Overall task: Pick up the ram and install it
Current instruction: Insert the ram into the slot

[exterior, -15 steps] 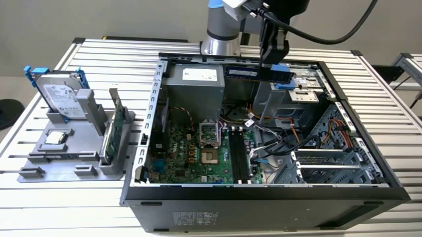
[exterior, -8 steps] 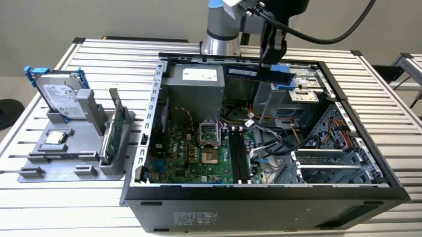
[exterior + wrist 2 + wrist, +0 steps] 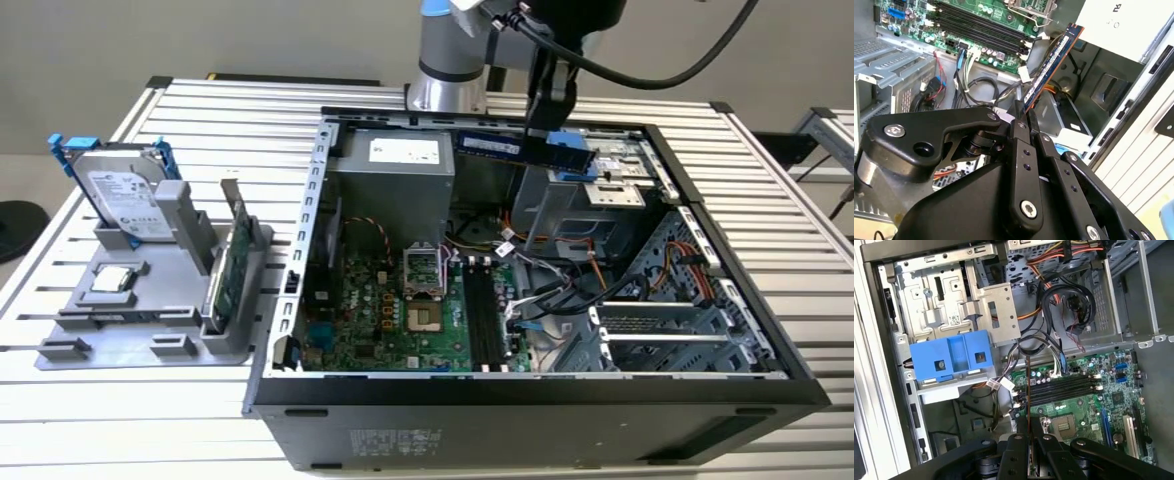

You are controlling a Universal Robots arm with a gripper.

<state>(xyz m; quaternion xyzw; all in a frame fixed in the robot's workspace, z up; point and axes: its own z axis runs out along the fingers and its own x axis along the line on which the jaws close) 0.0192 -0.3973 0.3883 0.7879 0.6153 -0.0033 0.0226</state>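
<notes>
Closest in both wrist views, the black hand [image 3: 1021, 112] was clamped narrowly on the ram [image 3: 1051, 65], a thin blue stick with small dark chips along its face. Its long axis lay level, jutting sideways from the hand, in the air above the open computer case [image 3: 534, 400]. Beyond and below the hand lay the memory slots [image 3: 1064, 387]; the stick seemed to sit crosswise to them.

Ram [image 3: 523, 148] between the fingers [image 3: 1021, 145] | computer case [image 3: 534, 395] on tabletop [image 3: 781, 210] beneath fingers | motherboard [image 3: 387, 320] inside case, below ram | parts stand [image 3: 147, 322] on tabletop, exterior view's left of fingers
</notes>
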